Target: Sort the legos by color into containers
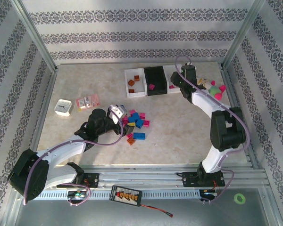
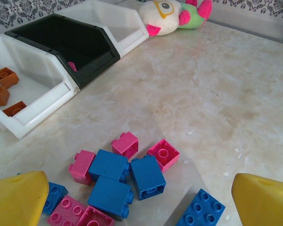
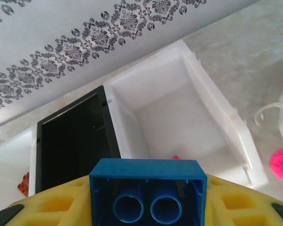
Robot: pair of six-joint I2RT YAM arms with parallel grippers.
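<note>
My right gripper is shut on a blue lego, held over the near edge of the right white container; something small and pink shows in it. The black container sits to its left and holds a pink lego. Brown legos lie in the left white container. My left gripper stands open well above the loose pile, its yellow fingers wide apart around blue legos and pink ones. From above, this left gripper is at the pile's left edge.
A plush toy lies right of the containers, next to the right arm. A small white box and a pink-and-white packet sit at the left. Bare table lies between pile and containers.
</note>
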